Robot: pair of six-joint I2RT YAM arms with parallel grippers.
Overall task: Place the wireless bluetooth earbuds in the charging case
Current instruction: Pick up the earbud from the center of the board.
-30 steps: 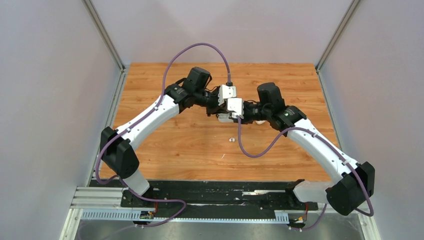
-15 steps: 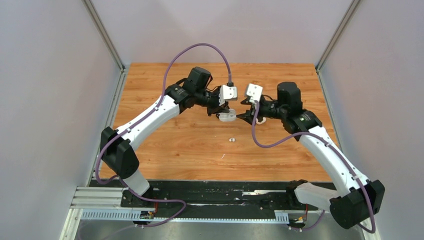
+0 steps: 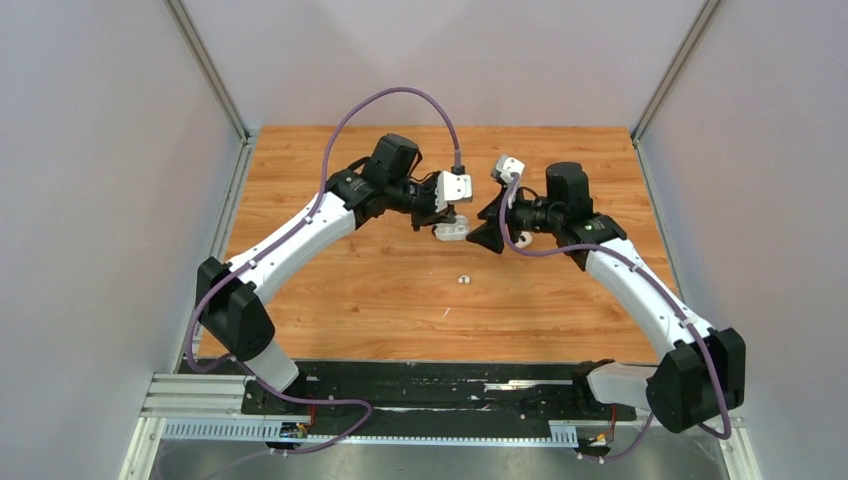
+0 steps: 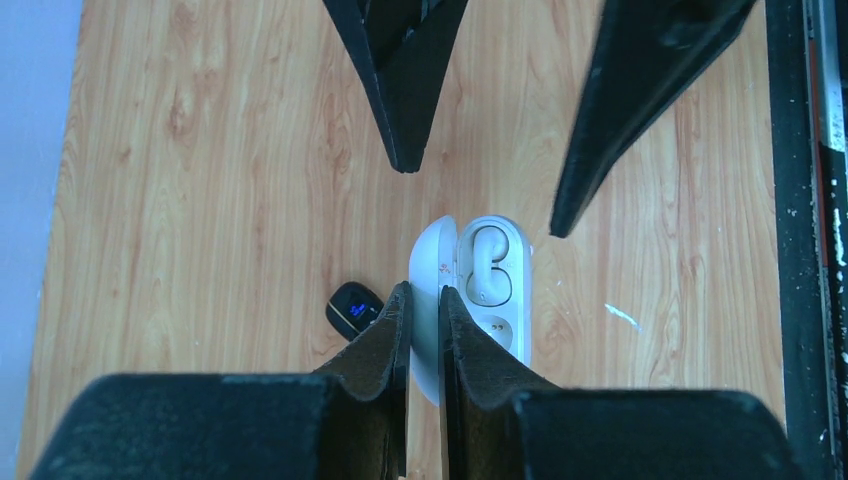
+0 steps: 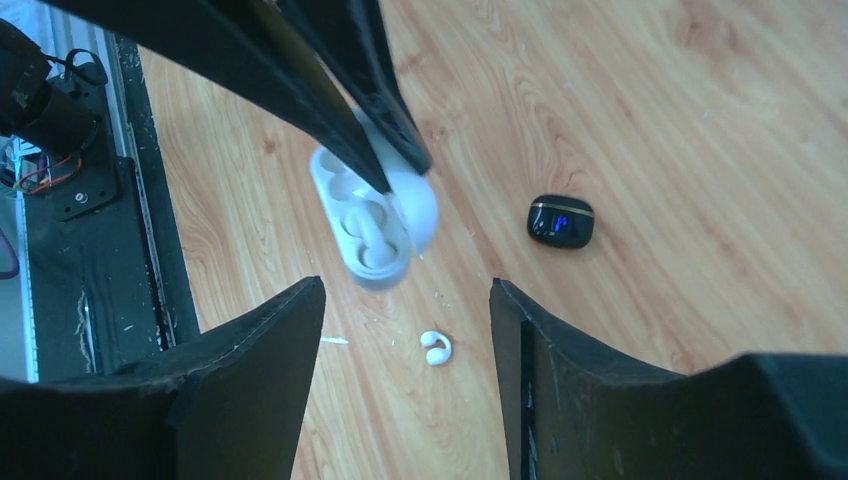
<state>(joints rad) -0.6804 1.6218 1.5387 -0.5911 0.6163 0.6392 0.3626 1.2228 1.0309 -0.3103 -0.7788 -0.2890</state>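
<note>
Left of centre, the left gripper [image 4: 424,298] has its fingers drawn narrow, pinching the raised lid [image 4: 428,255] of a white charging case [image 4: 497,300]. The case lies open beyond the fingertips, apparently clear of the wooden table [image 3: 340,290]. One white earbud [image 4: 489,262] sits in a cradle of the base. The adjoining cradle is open, its contacts visible. On the wood near the held case lies a small black case [image 5: 560,220] with a blue-lit face. Nearer the arm bases and slightly right of the held case, a second earbud [image 3: 463,279], also white, lies loose on the table, apart from both grippers. Right of centre, the right gripper [image 5: 406,290] faces the held case with its fingers spread wide, holding nothing. Its tips are close to the case, but no contact is visible.
</note>
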